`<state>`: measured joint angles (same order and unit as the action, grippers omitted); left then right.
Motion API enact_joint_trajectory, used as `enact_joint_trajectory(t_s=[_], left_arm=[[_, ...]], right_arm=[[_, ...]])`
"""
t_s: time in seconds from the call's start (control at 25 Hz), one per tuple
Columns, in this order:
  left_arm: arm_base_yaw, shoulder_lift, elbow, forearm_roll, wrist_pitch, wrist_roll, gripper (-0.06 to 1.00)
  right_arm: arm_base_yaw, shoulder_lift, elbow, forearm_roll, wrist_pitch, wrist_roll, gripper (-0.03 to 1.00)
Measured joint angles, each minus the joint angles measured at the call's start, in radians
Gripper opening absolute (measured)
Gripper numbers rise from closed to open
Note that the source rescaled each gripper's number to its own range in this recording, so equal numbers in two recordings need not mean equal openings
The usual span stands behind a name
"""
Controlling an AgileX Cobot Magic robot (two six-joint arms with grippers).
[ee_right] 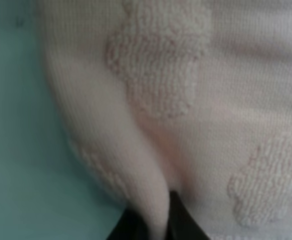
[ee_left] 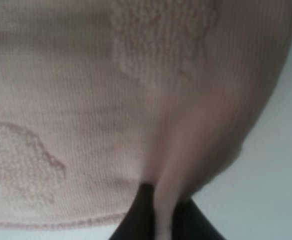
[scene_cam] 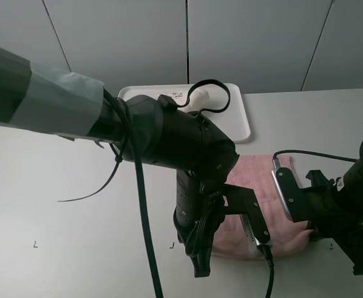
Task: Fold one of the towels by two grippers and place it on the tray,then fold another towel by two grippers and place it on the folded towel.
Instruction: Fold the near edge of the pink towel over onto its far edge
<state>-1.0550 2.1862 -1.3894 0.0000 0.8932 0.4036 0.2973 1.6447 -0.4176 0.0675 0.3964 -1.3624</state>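
While left hand (ee_left: 161, 220) pinches pink towel (scene_cam: 256, 179), right hand (ee_right: 156, 222) does too.

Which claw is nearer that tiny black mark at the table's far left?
Left. The left gripper pinches the pink towel corner nearest the mark; the right gripper pinches the near right corner.

The high camera looks steeply down from above the near side of the towel (scene_cam: 256, 177), facing the tray (scene_cam: 240, 118) and wall (scene_cam: 262, 43) beyond it; the left arm (scene_cam: 169, 139) looms close to the lens. Each wrist camera sits almost against the towel, one by its near left corner, one by its near right. The blurred cloth fills most of each frame. All three views share that near edge.
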Motion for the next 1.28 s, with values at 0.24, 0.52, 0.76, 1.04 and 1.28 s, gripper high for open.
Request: enact_joint_trajectory(t_s=[0.24, 0.52, 0.76, 1.04, 1.28], left_arm=[[0.000, -0.010, 0.000, 0.008, -0.012, -0.025, 0.00], [0.002, -0.086, 0.000, 0.019, -0.074, -0.034, 0.00], [0.045, -0.153, -0.004, 0.021, -0.113, -0.088, 0.00], [0.121, -0.201, -0.015, 0.021, -0.133, -0.155, 0.00], [0.170, -0.202, -0.015, 0.027, -0.169, -0.235, 0.00]], right_arm=[[0.001, -0.068, 0.020, 0.092, 0.047, 0.019, 0.01], [0.001, -0.212, 0.021, 0.122, 0.059, 0.277, 0.01], [0.001, -0.303, -0.041, 0.124, 0.182, 0.433, 0.01], [0.001, -0.318, -0.144, 0.124, 0.163, 0.681, 0.01], [0.001, -0.311, -0.150, 0.083, 0.084, 0.898, 0.01]])
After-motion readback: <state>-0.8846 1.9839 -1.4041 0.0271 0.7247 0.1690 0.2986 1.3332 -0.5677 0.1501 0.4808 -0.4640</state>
